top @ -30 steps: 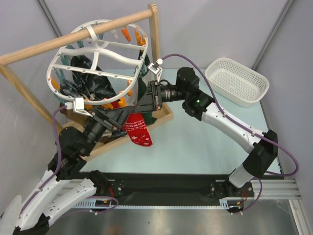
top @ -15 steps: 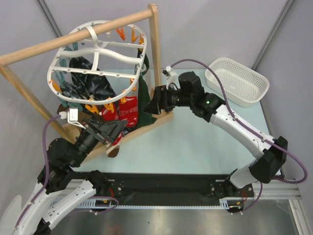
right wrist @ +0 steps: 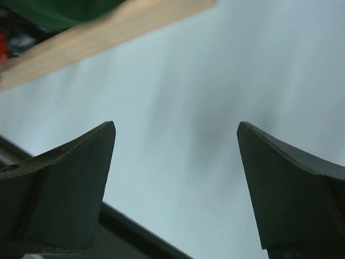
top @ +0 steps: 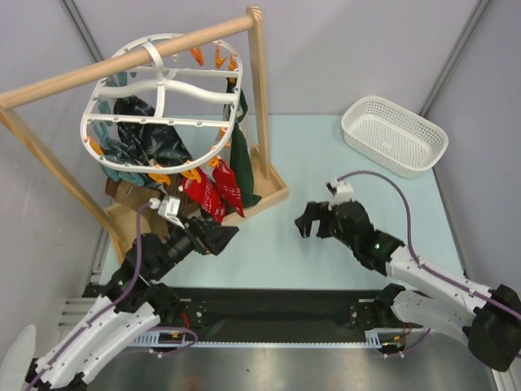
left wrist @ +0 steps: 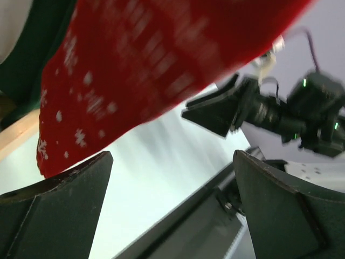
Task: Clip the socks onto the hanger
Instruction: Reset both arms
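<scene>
The hanger (top: 163, 85), a white oval lattice with orange and teal clips, hangs from the wooden pole. Clipped under it are dark patterned socks (top: 146, 140), two red socks (top: 213, 191) and a dark green one (top: 242, 161). My left gripper (top: 229, 233) is open and empty, low and just in front of the red socks. In the left wrist view a red sock with white specks (left wrist: 135, 70) hangs above the open left gripper (left wrist: 172, 167). My right gripper (top: 309, 221) stands open over the table, apart from the hanger. The right wrist view shows the right gripper (right wrist: 175, 135) with nothing between its fingers.
The wooden rack's pole (top: 122, 61), upright (top: 259, 90) and base tray (top: 273, 195) surround the hanger. A white mesh basket (top: 395, 134) sits at the back right. The rack's wooden base (right wrist: 108, 38) shows at the top of the right wrist view.
Both arms have drawn back from the hanger toward the near edge. The right gripper has opened. The red sock that was at the grippers now hangs from the hanger.
</scene>
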Robot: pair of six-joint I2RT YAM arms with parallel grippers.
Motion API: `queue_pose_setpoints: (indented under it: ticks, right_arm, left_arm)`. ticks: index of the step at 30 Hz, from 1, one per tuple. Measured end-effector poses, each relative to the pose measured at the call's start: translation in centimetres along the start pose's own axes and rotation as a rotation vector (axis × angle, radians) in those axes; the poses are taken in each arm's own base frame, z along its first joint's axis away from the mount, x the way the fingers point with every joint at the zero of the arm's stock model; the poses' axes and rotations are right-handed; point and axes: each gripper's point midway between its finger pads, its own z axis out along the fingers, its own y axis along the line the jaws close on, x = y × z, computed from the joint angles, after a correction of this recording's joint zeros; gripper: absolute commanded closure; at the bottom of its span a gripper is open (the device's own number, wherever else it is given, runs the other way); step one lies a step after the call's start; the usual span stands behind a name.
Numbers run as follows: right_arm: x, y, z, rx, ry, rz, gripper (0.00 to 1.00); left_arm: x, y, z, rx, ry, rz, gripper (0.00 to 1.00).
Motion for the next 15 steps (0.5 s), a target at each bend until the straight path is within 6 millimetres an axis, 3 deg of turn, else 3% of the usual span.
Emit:
queue_pose_setpoints:
  ticks: [4, 8, 11, 13, 15]
  right_arm:
    - [5.3, -4.4, -0.2, 0.048, -0.083, 0.031, 0.0]
    - [7.6, -6.3, -0.5, 0.027, -0.189, 0.122, 0.0]
    - [4.2, -4.7, -1.2, -0.052, -0.341, 0.22, 0.0]
    - [1.0, -3.4, -2.4, -0.12, -0.458, 0.292, 0.0]
    - [-0.7, -2.7, -3.4, -0.161, -0.522, 0.333, 0.0]
  left_arm:
    - [2.3, 3.1, 0.4, 0.001, -0.074, -0.007, 0.0]
    - [3.9, 5.0, 1.0, 0.043, -0.152, -0.056, 0.0]
    - [4.4, 5.3, 1.2, 0.063, -0.178, -0.11, 0.0]
    - [3.3, 4.3, 1.0, 0.105, -0.218, -0.147, 0.01]
    - [2.4, 3.5, 0.7, 0.137, -0.25, -0.186, 0.0]
